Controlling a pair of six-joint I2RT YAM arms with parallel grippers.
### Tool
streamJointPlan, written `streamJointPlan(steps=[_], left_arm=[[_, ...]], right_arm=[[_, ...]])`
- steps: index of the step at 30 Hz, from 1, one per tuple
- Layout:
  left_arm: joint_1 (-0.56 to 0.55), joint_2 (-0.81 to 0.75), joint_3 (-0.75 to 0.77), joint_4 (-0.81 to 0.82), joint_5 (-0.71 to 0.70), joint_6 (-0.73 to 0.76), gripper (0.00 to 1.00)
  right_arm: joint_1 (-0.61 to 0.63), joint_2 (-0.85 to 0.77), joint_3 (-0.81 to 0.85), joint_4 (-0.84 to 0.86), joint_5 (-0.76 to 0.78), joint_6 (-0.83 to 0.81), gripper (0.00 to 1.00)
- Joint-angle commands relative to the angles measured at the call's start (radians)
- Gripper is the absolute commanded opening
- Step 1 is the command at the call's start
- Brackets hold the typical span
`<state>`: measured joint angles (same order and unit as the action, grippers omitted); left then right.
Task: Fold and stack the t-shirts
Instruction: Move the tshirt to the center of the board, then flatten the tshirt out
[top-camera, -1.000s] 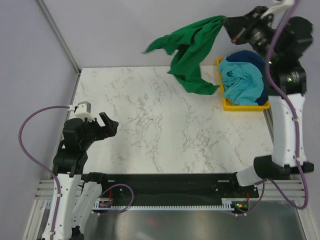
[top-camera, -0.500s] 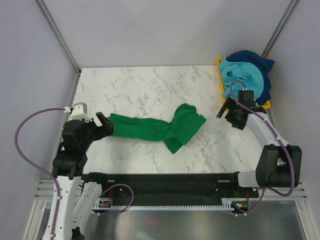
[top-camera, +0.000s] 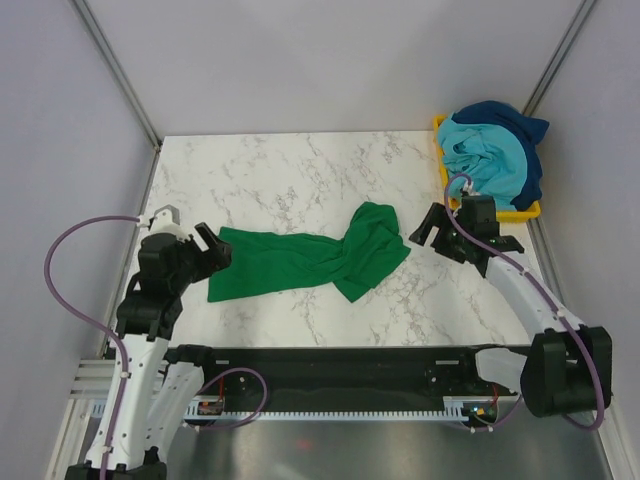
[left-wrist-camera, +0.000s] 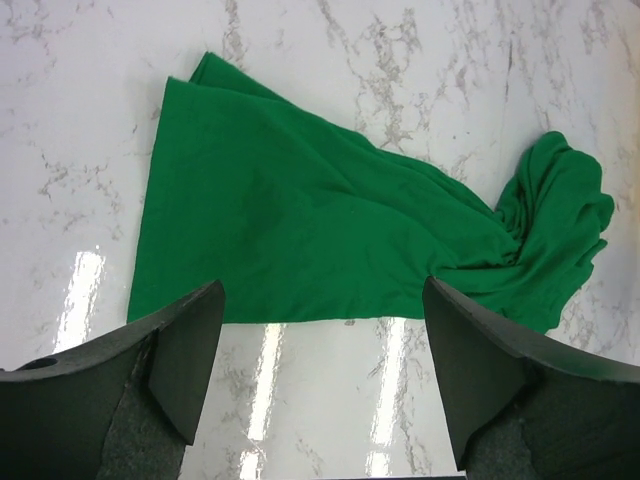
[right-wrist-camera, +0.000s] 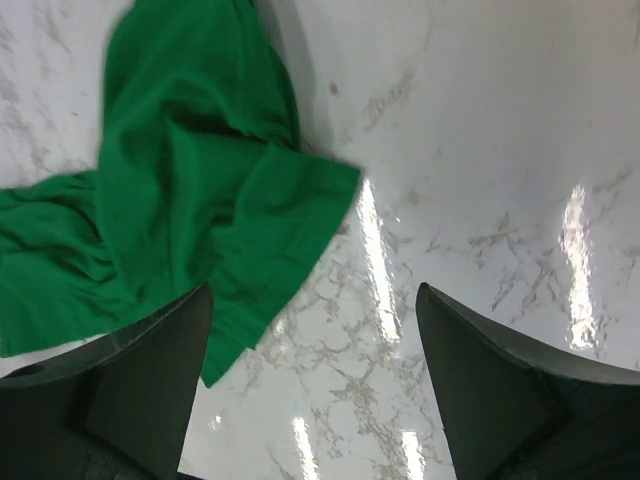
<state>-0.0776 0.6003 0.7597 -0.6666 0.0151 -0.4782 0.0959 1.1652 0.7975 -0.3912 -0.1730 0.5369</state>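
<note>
From my seat, the green shirt (top-camera: 310, 262) lies on the table (top-camera: 280, 180), a white slab with grey marble veins that shines glossy under the lights. The shirt is stretched into a long band running left to right, about midway between the two arms. Its left part is flat and smooth, a rough trapezoid with straight edges and only faint creases in the soft knit (left-wrist-camera: 300, 230). Its right part is twisted and bunched into thick folds, ending in a broad flap with a squared corner (right-wrist-camera: 180, 200).

My left gripper (top-camera: 213, 250) sits at the band's left end. In its wrist view the jaws are spread wide (left-wrist-camera: 320, 300), dark matte wedges either side of the shirt's near edge, and they grip nothing. My right gripper (top-camera: 437, 232) is just beside the bunched right end, over bare marble. It is also spread wide (right-wrist-camera: 312, 300), and the flap's corner shows between its fingers, with no cloth pinched.

At the far right corner stands the yellow bin (top-camera: 520, 213), hard plastic with a thin rim. A turquoise shirt (top-camera: 490, 160) is heaped in it, crumpled into soft ridges. A dark blue shirt (top-camera: 500, 112) is bundled behind and around that one and spills over the bin's right side.
</note>
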Motion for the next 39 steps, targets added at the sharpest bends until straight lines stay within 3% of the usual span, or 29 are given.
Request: streamJointPlan(steps=[1, 9, 13, 18, 21, 24, 32, 39], left_arm=[[-0.001, 0.033, -0.036, -0.008, -0.078, -0.141, 0.87], [-0.001, 0.046, -0.121, 0.009, -0.204, -0.272, 0.87], [-0.001, 0.065, -0.157, 0.024, -0.234, -0.313, 0.85], [-0.001, 0.116, -0.2, 0.027, -0.291, -0.359, 0.83], [-0.001, 0.177, -0.215, 0.027, -0.339, -0.387, 0.81], [-0.001, 0.237, -0.233, 0.03, -0.331, -0.413, 0.8], [-0.001, 0.3, -0.284, 0.065, -0.345, -0.464, 0.8], [-0.001, 0.371, -0.341, 0.143, -0.333, -0.533, 0.76]], right_arm=[[0.001, 0.079, -0.078, 0.115, -0.089, 0.032, 0.89], [0.002, 0.283, -0.061, 0.271, -0.109, 0.026, 0.75], [0.001, 0.379, -0.046, 0.325, -0.114, 0.031, 0.63], [0.002, 0.465, -0.053, 0.383, -0.131, 0.035, 0.58], [0.002, 0.498, -0.052, 0.408, -0.149, 0.026, 0.39], [0.001, 0.504, -0.053, 0.405, -0.157, 0.012, 0.28], [0.002, 0.498, -0.072, 0.416, -0.201, 0.031, 0.17], [0.001, 0.513, -0.066, 0.434, -0.238, 0.043, 0.15]])
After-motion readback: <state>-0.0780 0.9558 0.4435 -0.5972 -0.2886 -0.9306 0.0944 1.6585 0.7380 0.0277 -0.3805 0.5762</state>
